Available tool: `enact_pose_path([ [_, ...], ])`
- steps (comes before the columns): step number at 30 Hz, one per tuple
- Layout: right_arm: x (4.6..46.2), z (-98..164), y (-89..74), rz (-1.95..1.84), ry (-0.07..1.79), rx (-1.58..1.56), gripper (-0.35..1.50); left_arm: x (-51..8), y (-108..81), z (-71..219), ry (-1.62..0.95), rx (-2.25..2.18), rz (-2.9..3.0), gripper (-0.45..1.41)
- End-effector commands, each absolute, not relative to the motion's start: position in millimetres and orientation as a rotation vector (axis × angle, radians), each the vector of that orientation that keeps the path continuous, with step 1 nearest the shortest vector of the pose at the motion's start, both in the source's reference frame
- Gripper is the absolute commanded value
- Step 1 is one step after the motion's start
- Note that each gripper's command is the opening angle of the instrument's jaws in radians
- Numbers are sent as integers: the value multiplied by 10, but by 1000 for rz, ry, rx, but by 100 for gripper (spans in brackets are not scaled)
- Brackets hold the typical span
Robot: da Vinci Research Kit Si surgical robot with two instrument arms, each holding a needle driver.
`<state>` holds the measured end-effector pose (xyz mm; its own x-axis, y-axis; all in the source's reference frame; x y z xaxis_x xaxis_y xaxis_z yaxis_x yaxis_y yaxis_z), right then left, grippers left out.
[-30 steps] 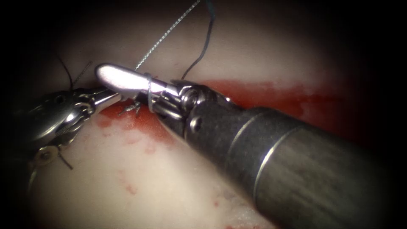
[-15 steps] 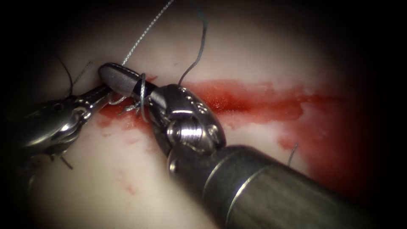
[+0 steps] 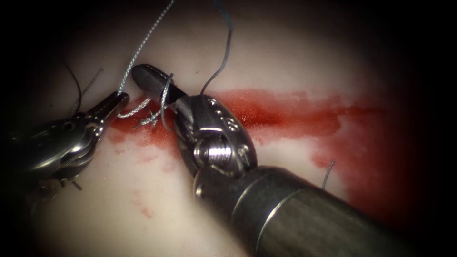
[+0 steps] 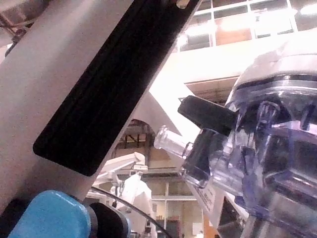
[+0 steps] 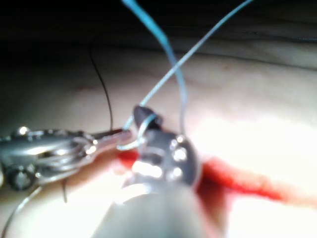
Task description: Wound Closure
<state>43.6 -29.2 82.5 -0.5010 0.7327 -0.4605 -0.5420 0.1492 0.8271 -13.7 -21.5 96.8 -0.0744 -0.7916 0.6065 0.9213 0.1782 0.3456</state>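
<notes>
The tissue (image 3: 157, 209) carries a red, wet cut (image 3: 285, 112) running left to right. My left tool (image 3: 121, 98) comes in from the left, shut on the pale braided thread (image 3: 143, 45) at its tip, just left of the cut's left end. My right tool (image 3: 143, 74) lies over the cut with its jaws together and nothing seen between them. A loop of the thread (image 3: 164, 97) is wound around those jaws. A knot (image 3: 150, 119) sits on the cut below them. In the right wrist view the right tool (image 5: 142, 115) meets the left tool (image 5: 116, 134) at the loop.
A dark blue strand (image 3: 227, 43) rises from the tissue above the cut. Short cut ends of thread stick up at the far left (image 3: 76, 90) and at the lower right (image 3: 327, 173). Red fluid (image 3: 362, 143) spreads over the right side. The right shaft (image 3: 309, 219) covers the lower middle.
The right tool's wrist has turned and its shaft has dropped lower; its jaw tips shifted right with the loop still around them. The left tool's tip rose slightly, holding the thread.
</notes>
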Motion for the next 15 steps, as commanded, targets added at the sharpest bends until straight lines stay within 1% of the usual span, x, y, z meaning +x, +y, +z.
enact_pose_path([
  [1, 442, 826, -282, 1581, 1377, 179, -35, -143, -205, 963, -839, -191, -1435, -45],
  [6, 439, 829, -284, 1611, 1277, 118, -35, -152, -207, 950, -879, -149, -1447, -45],
  [9, 439, 829, -284, 1628, 1272, 116, -35, -164, -209, 939, -942, -123, -1430, -45],
  [15, 438, 833, -288, 1639, 1242, 120, -35, -184, -218, 918, -985, -104, -1358, -45],
])
